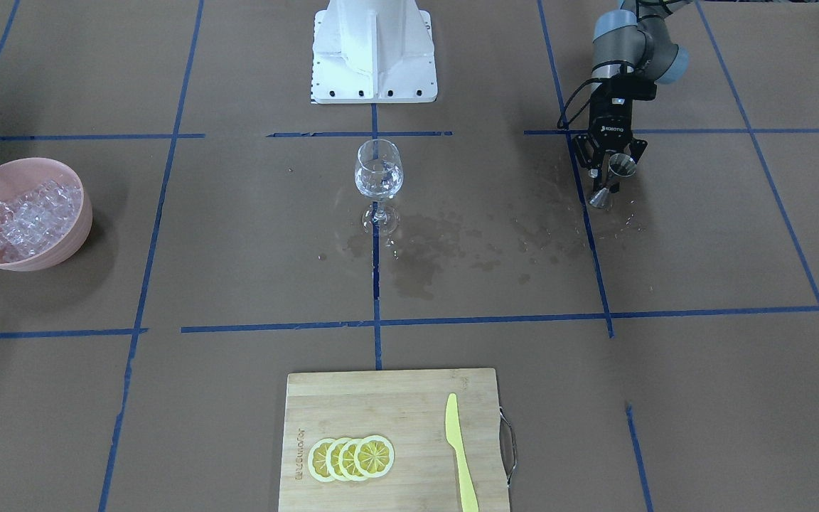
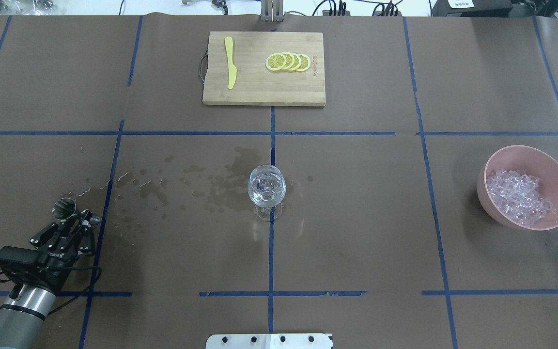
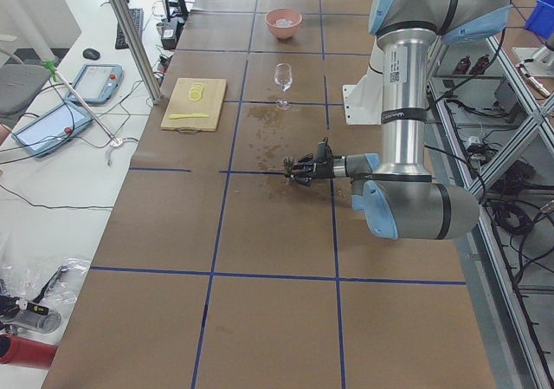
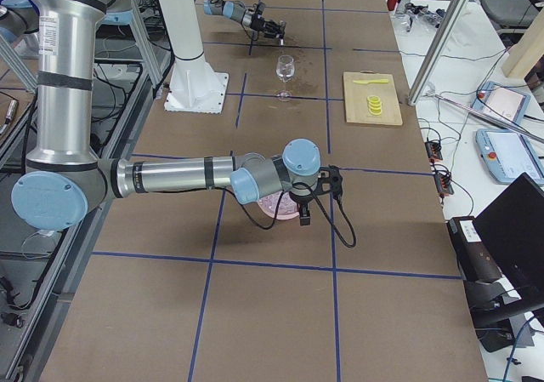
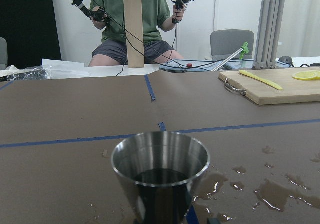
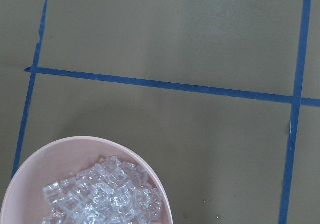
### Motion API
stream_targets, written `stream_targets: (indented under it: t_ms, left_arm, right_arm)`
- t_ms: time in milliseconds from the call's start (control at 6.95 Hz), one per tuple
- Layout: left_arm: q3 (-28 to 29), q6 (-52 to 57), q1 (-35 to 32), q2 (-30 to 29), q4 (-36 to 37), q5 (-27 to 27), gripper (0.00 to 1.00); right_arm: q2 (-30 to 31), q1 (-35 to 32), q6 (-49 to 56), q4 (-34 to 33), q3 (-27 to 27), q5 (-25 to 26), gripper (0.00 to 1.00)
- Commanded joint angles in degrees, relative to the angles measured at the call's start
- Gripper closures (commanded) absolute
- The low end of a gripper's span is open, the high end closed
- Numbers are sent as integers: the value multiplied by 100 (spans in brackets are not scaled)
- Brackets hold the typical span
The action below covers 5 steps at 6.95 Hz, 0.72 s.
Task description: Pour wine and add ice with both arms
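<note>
My left gripper (image 1: pixel 611 180) is closing on a steel jigger (image 1: pixel 621 168) that stands upright on the wet paper at the table's left side; both also show in the overhead view, gripper (image 2: pixel 78 216) and jigger (image 2: pixel 64 208). The left wrist view looks into the jigger (image 5: pixel 160 171), which is dark inside. The wine glass (image 1: pixel 379 171) stands upright mid-table (image 2: pixel 267 186), well apart from that gripper. The ice (image 1: pixel 25 217) fills a pink bowl (image 1: pixel 68 245) at the right side (image 2: pixel 526 150). My right gripper (image 4: pixel 302 212) hangs above the bowl (image 6: pixel 100 143); it is open.
A bamboo cutting board (image 2: pixel 255 94) with lemon slices (image 2: pixel 288 61) and a yellow knife (image 2: pixel 231 63) lies at the far edge. Wet stains (image 2: pixel 221 186) spread between the jigger and the glass. The white pedestal (image 1: pixel 374 53) stands at the near edge.
</note>
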<state>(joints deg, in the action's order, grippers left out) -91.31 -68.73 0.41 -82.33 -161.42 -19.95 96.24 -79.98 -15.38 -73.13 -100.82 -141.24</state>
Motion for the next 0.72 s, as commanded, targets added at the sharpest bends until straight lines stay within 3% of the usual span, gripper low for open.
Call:
stream_targets:
  t_ms: [0, 576]
  left_arm:
    - [-9, 9, -41, -2, -239, 0, 100]
    - [-132, 131, -112, -90, -557, 0, 100]
  right_arm:
    - [0, 0, 0, 0, 9, 0, 0]
    - [-9, 9, -9, 0, 9, -9, 0]
